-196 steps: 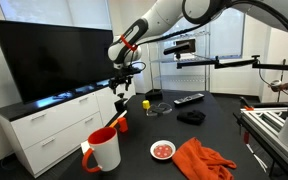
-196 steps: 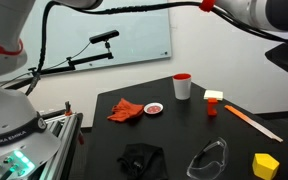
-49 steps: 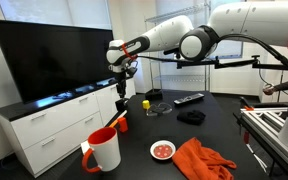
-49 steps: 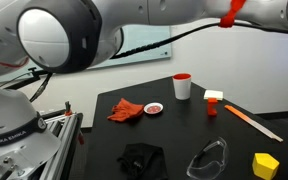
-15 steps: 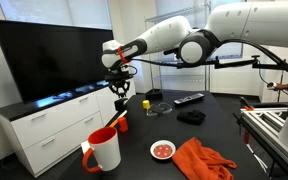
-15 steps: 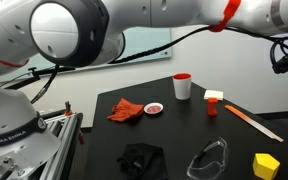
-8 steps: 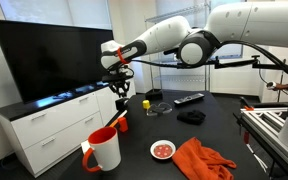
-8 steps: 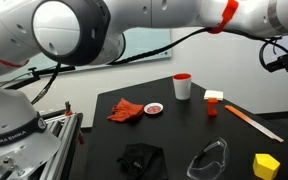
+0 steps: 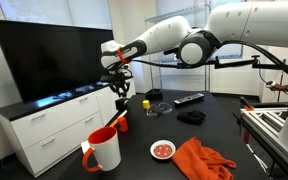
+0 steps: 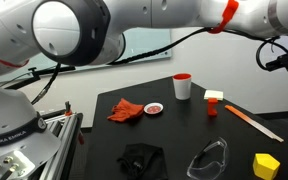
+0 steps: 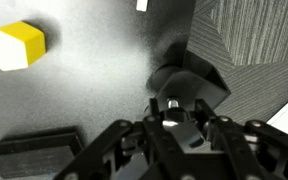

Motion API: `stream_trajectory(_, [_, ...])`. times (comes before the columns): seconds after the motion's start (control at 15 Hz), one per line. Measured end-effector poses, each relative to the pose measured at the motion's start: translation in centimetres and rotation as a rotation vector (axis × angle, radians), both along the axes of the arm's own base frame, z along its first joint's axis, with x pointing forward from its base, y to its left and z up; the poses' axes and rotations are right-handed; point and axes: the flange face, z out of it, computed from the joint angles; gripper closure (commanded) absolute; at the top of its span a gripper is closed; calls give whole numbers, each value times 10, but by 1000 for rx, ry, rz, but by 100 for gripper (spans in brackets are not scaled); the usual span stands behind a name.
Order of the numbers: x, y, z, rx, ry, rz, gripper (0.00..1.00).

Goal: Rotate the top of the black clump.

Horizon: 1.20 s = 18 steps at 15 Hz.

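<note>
The black clump [image 9: 121, 106] stands upright at the far left edge of the black table [image 9: 219, 125], in front of the TV. My gripper [image 9: 120, 92] hangs straight down over it, shut on its knobbed top. In the wrist view the fingers [image 11: 134, 135] close round the shiny knob [image 11: 171, 102], with the clump's black body [image 11: 194, 80] below them. In the exterior view taken from the other side, the clump and my gripper are out of view.
Near the clump lie a yellow block [image 9: 145, 103] [image 11: 16, 45], a small red thing [image 9: 121, 124], glasses [image 9: 157, 107] and a black remote [image 9: 188, 99]. Nearer the front are a white mug [image 9: 104, 150], a small dish [image 9: 163, 150], an orange cloth [image 9: 204, 160] and black fabric [image 9: 191, 117].
The wrist has moved down onto the clump over the last several seconds. The gripper has closed on the top, and nothing on the table has moved.
</note>
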Motion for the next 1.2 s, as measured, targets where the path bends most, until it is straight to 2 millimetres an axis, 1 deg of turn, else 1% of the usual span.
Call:
stream_trajectory(0.27, [0,0,0,1,-10,-33,84])
stream_trajectory(0.33, [0,0,0,1,-12,-38,34])
stream_trajectory(0.4, [0,0,0,1,-12,-38,34])
stream_trajectory(0.47, [0,0,1,2,-13,-38,27])
stream_trajectory(0.53, [2,1,7,-3,-20,-23,21])
stream_trajectory(0.67, [5,1,34,-15,-40,51,6])
stream_trajectory(0.73, [6,1,50,-13,-48,103,1])
stream_trajectory(0.87, [4,-1,81,2,-52,197,0])
stream_trajectory(0.93, [1,-4,92,11,-49,241,0])
stream_trajectory(1.0, [-1,-8,99,17,-46,288,0])
stream_trajectory(1.07, [-4,-12,102,25,-40,334,0])
stream_trajectory(1.2, [-9,-22,94,43,-18,424,0])
